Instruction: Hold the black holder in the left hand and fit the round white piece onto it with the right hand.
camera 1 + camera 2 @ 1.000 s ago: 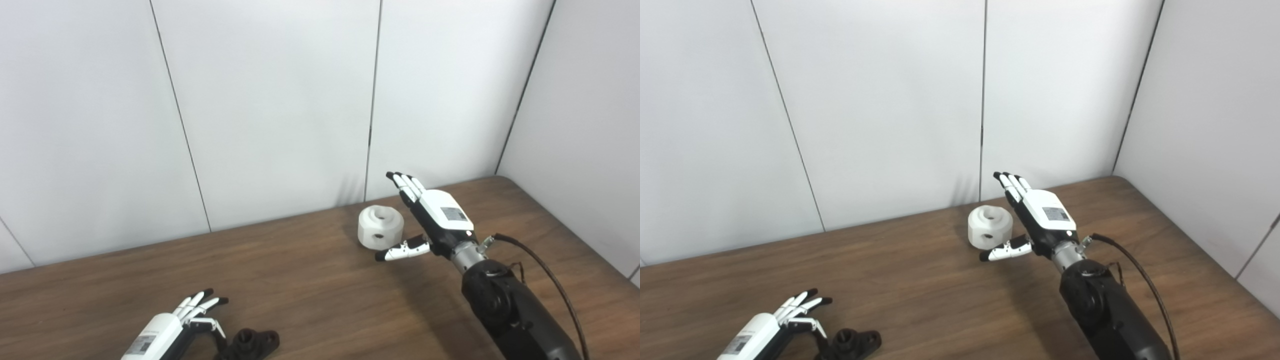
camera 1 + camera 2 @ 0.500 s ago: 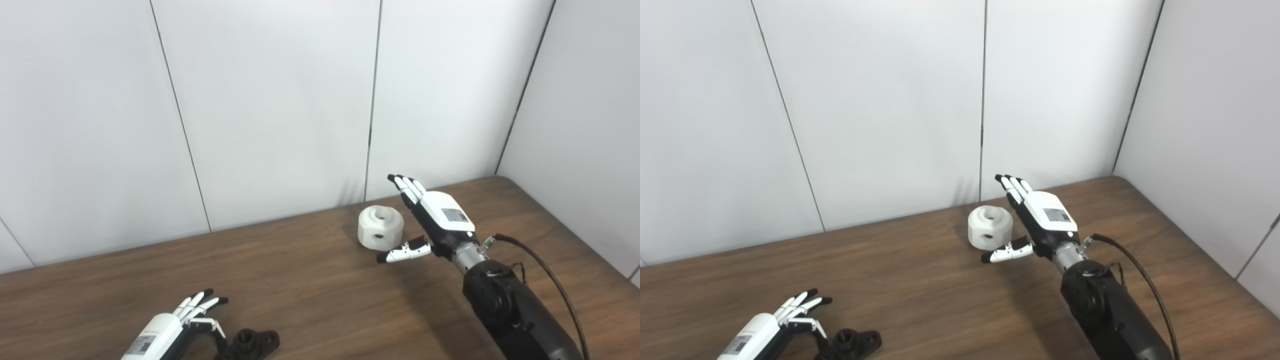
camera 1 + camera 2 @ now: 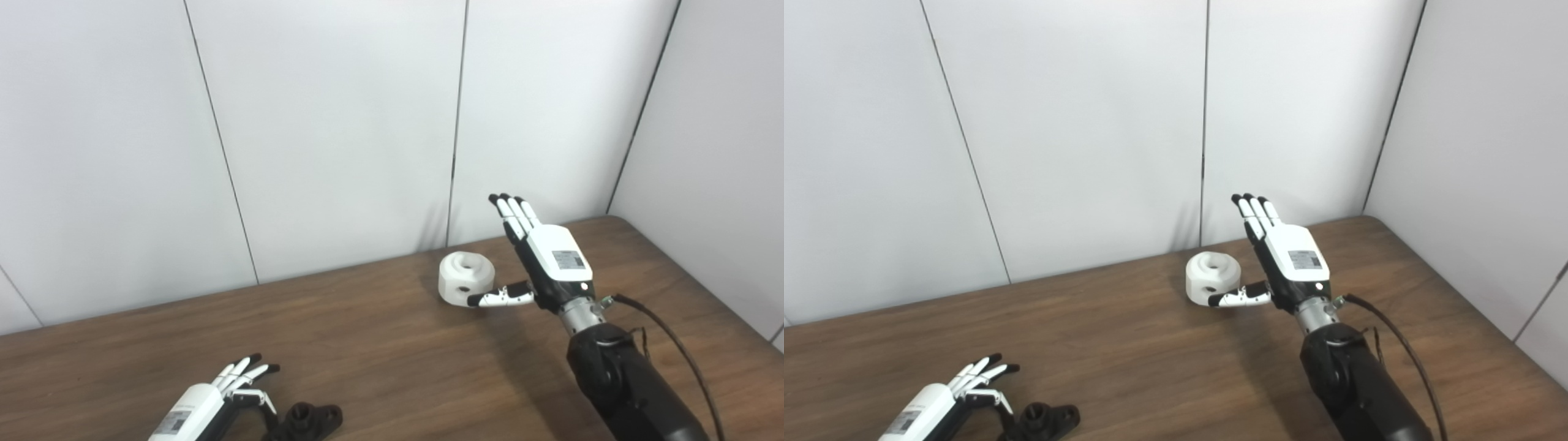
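White right hand [image 3: 551, 260] now raised and more upright than 0.5 s ago, fingers spread, thumb across the front of 1 round white piece [image 3: 465, 278] far on the wooden table [image 3: 380, 343]. Left hand [image 3: 211, 401] unmoved, spread beside 1 black holder [image 3: 309, 419].

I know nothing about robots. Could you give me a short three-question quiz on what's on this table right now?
1. True or false: the right hand grips the round white piece.
2. Which hand is beside the black holder?
3. The white piece stands: A) near the wall, B) on the holder, C) at the table's near edge.

Key: 1 false, the hand is open beside it. 2 the left hand, also open. 3 A.
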Available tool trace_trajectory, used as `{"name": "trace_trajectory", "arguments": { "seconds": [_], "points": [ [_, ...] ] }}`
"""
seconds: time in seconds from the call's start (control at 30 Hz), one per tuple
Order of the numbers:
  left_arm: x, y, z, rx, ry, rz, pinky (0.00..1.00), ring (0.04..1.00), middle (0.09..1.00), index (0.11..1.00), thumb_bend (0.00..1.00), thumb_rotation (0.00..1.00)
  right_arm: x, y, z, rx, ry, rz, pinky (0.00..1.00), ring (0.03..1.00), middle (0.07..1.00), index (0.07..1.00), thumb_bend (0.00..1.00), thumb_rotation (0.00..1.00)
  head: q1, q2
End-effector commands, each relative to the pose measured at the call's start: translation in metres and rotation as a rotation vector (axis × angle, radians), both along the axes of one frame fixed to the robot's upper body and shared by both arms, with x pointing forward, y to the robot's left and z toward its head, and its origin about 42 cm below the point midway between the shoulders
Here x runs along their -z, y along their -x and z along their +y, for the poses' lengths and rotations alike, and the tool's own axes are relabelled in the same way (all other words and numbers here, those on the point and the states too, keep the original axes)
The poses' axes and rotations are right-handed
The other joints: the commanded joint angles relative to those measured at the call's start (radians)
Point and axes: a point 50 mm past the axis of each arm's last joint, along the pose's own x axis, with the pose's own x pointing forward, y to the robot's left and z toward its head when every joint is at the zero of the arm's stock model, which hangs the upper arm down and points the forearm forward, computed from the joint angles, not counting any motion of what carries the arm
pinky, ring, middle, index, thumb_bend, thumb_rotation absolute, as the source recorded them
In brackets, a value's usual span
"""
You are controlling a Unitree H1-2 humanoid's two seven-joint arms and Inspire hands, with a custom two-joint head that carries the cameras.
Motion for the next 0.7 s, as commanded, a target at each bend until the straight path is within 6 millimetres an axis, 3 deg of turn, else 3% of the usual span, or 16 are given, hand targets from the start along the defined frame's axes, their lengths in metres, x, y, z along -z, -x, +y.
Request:
{"name": "trace_trajectory", "arguments": {
  "seconds": [0.0,0.33,0.63,0.67],
  "points": [
    [0.014,0.0045,-0.002,0.029,-0.075,0.049,1.0,1.0,0.915,0.481,0.52,0.05,-0.024,-0.0074,0.0008,-0.02,0.028,-0.117,0.6,0.718,0.738,0.48,0.5,0.13,0.001,0.001],
    [0.0136,0.0048,-0.0015,0.032,-0.081,0.047,1.0,1.0,0.92,0.481,0.52,0.05,-0.0242,-0.0078,0.0016,-0.033,0.032,-0.11,0.6,0.729,0.75,0.482,0.5,0.13,0.001,0.001],
    [0.0126,0.0045,-0.0024,0.028,-0.084,0.051,1.0,1.0,0.916,0.481,0.52,0.05,-0.0248,-0.0059,0.0019,-0.05,-0.001,-0.086,0.51,0.7,0.772,0.497,0.51,0.15,0.003,0.002],
    [0.0127,0.0044,-0.0024,0.027,-0.083,0.052,1.0,1.0,0.915,0.481,0.52,0.05,-0.0249,-0.0057,0.002,-0.053,-0.008,-0.08,0.52,0.707,0.781,0.6,0.6,0.2,0.003,0.002]
  ]
}}
